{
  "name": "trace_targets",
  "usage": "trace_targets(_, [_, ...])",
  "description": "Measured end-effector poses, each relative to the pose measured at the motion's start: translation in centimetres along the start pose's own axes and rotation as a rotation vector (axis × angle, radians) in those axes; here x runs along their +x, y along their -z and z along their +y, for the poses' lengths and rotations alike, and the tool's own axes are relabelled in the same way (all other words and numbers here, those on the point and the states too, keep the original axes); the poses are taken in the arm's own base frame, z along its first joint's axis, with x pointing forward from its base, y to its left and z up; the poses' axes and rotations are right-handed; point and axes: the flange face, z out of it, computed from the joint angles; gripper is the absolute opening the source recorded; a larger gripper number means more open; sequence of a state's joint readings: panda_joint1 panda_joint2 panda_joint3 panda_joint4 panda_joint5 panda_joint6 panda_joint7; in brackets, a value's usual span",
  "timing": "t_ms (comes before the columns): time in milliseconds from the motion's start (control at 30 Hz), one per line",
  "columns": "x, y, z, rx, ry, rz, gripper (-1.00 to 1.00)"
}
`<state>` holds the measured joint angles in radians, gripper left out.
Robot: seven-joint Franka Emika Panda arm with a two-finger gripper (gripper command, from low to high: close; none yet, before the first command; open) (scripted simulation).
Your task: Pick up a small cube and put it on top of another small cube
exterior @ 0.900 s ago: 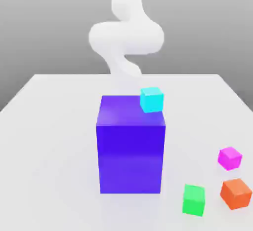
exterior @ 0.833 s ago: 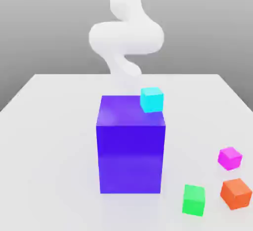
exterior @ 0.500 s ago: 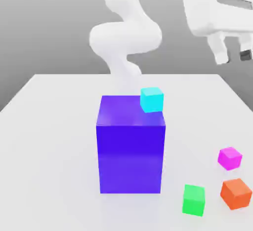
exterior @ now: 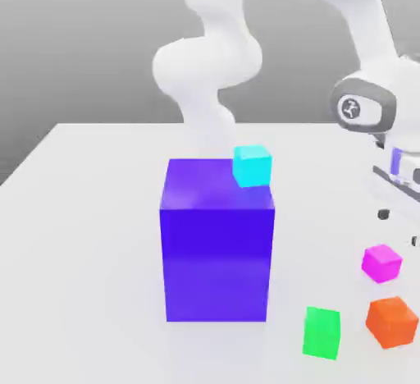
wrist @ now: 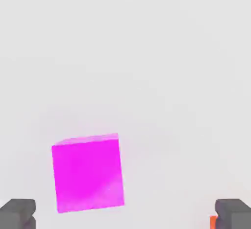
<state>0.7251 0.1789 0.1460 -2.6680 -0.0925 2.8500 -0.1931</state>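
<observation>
A small magenta cube (exterior: 382, 262) lies on the white table at the exterior view's right. My gripper (exterior: 399, 226) hangs just above it, open, with its fingers wide apart and holding nothing. In the hand view the magenta cube (wrist: 88, 172) lies on the table below the gripper (wrist: 125, 216), nearer to one dark fingertip (wrist: 18, 213) than to the other. A small orange cube (exterior: 391, 322) and a small green cube (exterior: 321, 331) lie close by. A small cyan cube (exterior: 252, 165) rests on the top corner of the big blue block (exterior: 216, 251).
The big blue block stands in the middle of the table (exterior: 82, 235), with the arm's white base (exterior: 205, 70) behind it. A sliver of the orange cube (wrist: 213, 221) shows beside one fingertip. The table's right edge runs near the small cubes.
The arm has swung into view and dropped from high at the upper right to just above the magenta cube. None of the cubes has moved.
</observation>
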Motion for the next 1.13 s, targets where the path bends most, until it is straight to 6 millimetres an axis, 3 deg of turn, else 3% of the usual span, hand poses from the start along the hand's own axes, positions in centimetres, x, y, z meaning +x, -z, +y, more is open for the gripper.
trace_targets(133, [-0.2,-4.4,-0.2,0.002,0.012,-0.005,0.00])
trace_targets(167, [-0.2,-5.1,-0.3,0.002,0.012,-0.005,-1.00])
trace_targets(400, [-0.3,-5.1,-0.3,0.002,0.013,-0.007,-1.00])
trace_targets(600, [-0.2,0.6,0.3,0.001,-0.005,-0.008,-1.00])
trace_targets(733, [-2.1,3.4,9.9,-0.002,-0.331,-0.009,-1.00])
trace_targets(833, [-6.3,5.3,18.8,-0.001,-0.637,-0.008,-1.00])
trace_targets(900, [-7.1,4.5,20.6,0.001,-0.709,-0.007,-1.00])
trace_targets(1000, [-7.3,1.1,21.0,0.001,-0.725,-0.007,-1.00])
trace_targets(1033, [-7.3,0.3,21.0,0.001,-0.727,-0.007,1.00])
trace_targets(1133, [-7.3,0.3,21.0,0.001,-0.727,-0.007,1.00])
